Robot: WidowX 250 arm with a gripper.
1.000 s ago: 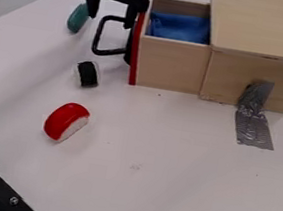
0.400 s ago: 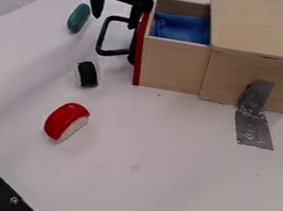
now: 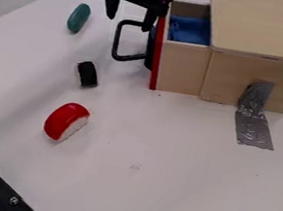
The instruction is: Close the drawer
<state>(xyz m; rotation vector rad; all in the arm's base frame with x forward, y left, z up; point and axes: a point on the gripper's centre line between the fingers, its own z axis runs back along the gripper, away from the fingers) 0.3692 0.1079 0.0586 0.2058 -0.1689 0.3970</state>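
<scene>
At the top of the view, my gripper (image 3: pixel 128 22) stands open beside the drawer's red front, one finger against or very near that front's upper edge. The drawer (image 3: pixel 183 68) sticks out partway from the left side of the wooden box (image 3: pixel 264 28), with a blue cloth (image 3: pixel 189 30) inside it. Its black handle (image 3: pixel 117 40) points left, just below the gripper, with no grip on it that I can see.
A green oblong object (image 3: pixel 78 18) lies left of the gripper. Below it are a black-and-white piece (image 3: pixel 87 74) and a red-and-white piece (image 3: pixel 66 121). Grey tape (image 3: pixel 253 123) runs from the box's front onto the white table (image 3: pixel 159 181).
The gripper has moved right, and the drawer has slid right with it, farther into the box. Less of the blue cloth shows. The loose pieces have stayed put.
</scene>
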